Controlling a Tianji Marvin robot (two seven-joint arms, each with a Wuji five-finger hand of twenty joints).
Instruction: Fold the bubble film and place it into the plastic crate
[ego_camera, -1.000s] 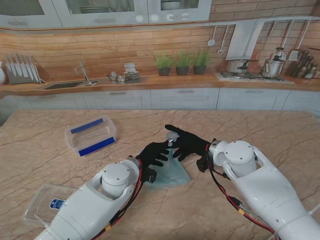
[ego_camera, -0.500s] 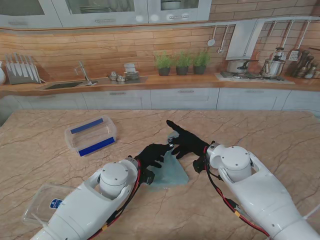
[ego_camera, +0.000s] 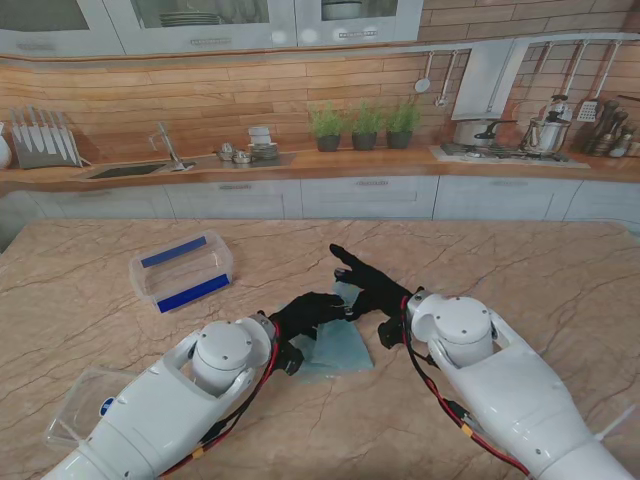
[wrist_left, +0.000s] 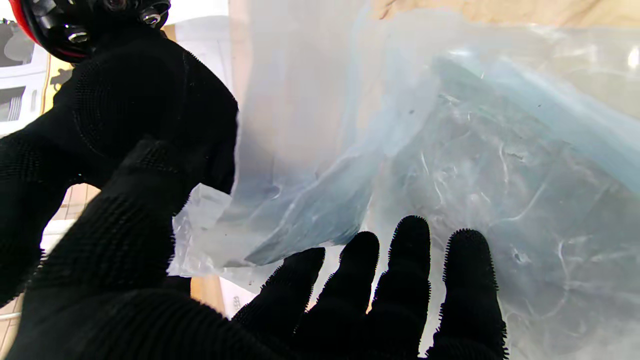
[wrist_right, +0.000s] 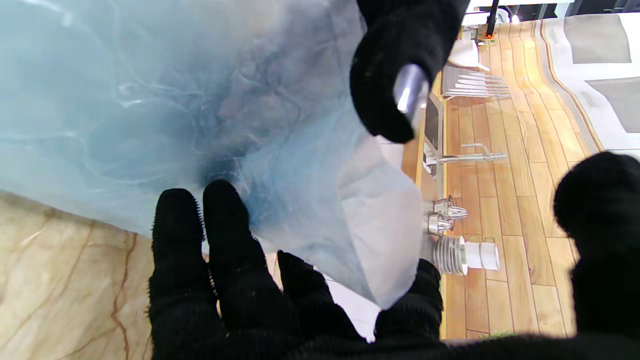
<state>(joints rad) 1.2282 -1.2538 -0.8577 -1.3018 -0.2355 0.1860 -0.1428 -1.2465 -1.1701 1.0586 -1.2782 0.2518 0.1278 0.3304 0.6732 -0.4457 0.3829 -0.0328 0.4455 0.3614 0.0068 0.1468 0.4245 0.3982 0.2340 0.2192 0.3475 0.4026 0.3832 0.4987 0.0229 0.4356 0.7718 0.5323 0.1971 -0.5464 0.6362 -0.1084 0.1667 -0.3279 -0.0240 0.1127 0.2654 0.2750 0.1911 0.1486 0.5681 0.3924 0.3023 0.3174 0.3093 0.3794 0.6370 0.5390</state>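
The bluish translucent bubble film (ego_camera: 336, 347) lies on the marble table between my two black-gloved hands, its far edge lifted off the surface. My left hand (ego_camera: 306, 312) reaches in from the left and is held open beside the film (wrist_left: 450, 150), without pinching it. My right hand (ego_camera: 368, 284) is at the film's far right side. Its fingers (wrist_right: 225, 235) lie under the film (wrist_right: 175, 100) with the thumb spread well apart. The clear plastic crate (ego_camera: 182, 270) with blue strips stands to the far left, with no hand near it.
A clear lid (ego_camera: 82, 405) with a blue label lies near the table's left front edge, partly under my left arm. Behind the table runs a kitchen counter with sink (ego_camera: 125, 170), potted plants (ego_camera: 364, 125) and stove.
The film's raised peak between the hands has come down and the sheet lies flatter. Both hands have shifted slightly left and nearer to me, staying at the film's far edge.
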